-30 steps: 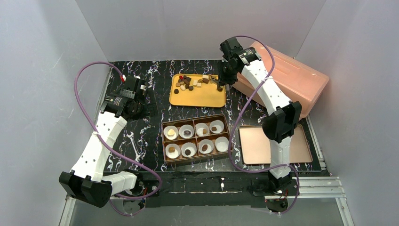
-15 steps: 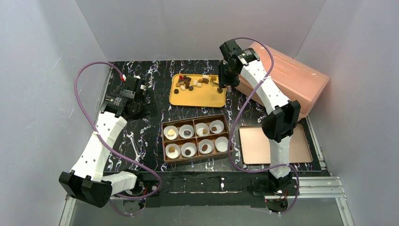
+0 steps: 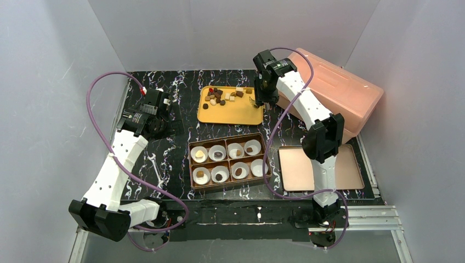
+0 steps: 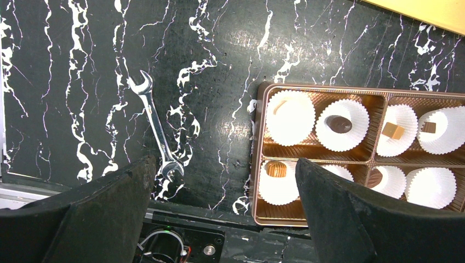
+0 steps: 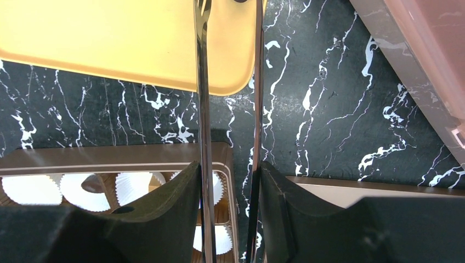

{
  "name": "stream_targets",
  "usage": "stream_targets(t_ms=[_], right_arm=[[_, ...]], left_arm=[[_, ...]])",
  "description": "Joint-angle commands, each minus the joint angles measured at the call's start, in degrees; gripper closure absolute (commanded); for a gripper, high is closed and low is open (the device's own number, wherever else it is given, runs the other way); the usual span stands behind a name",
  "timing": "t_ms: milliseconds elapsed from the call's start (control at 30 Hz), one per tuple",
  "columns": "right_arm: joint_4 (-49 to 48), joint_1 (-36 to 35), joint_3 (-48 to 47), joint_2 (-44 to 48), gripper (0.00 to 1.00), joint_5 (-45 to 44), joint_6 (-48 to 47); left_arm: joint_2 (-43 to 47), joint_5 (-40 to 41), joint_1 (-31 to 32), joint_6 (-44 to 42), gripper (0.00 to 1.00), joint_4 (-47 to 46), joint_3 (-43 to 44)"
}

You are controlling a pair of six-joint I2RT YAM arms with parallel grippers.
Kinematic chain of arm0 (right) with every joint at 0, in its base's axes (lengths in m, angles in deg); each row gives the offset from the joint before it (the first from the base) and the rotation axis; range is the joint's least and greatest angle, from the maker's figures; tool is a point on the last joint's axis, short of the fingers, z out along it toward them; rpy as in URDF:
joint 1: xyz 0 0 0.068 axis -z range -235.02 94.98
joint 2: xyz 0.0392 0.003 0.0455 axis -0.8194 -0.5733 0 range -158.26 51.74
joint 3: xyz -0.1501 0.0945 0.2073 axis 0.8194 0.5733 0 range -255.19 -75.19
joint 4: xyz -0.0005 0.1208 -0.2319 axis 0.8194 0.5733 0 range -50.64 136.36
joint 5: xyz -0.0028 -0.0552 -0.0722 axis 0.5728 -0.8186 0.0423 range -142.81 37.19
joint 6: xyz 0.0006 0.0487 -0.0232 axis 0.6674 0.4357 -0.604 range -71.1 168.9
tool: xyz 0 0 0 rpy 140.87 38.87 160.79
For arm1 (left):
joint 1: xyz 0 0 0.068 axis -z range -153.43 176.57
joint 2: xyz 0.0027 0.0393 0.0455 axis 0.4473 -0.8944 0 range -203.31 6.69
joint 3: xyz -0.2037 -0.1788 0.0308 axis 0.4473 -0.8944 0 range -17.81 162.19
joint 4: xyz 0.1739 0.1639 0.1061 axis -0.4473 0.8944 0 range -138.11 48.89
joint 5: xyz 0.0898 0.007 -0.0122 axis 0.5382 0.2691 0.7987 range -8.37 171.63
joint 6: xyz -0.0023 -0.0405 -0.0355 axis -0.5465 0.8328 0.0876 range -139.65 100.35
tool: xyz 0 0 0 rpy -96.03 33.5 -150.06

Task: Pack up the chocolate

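Chocolate (image 3: 221,96) heaped on yellow tray (image 3: 230,112), just behind box (image 4: 257,164). Single pieces sit in seven of box's paper cups (image 3: 258,167), near-right cup bare. Pieces look light, smooth, probably easy to flick or crush imo, so pinch across flat sides, gently. Right gripper (image 5: 229,175) clamped on metal tongs (image 5: 202,82), tips by tray behind box. Piece in them? Can't tell. Left gripper (image 4: 224,164) gaping, empty, left of box. Slick black marble table (image 4: 71,82), plain grey walls around.
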State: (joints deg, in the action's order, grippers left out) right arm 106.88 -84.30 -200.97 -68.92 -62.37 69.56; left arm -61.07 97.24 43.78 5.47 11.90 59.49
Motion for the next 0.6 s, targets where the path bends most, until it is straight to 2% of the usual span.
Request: stream_targets(t_ms=[0,567], right_arm=[[-0.7,0.4,0.1,-0.6,0.51,-1.3,-1.0],[-2.4,1.0,2.1,-0.8,0.54,2.0,-1.0]], left_arm=[[1.2,0.6,-0.4,-0.2,0.0,0.6,-0.7],[0.9,0.6,-0.4,-0.1,0.0,0.7,-0.6]])
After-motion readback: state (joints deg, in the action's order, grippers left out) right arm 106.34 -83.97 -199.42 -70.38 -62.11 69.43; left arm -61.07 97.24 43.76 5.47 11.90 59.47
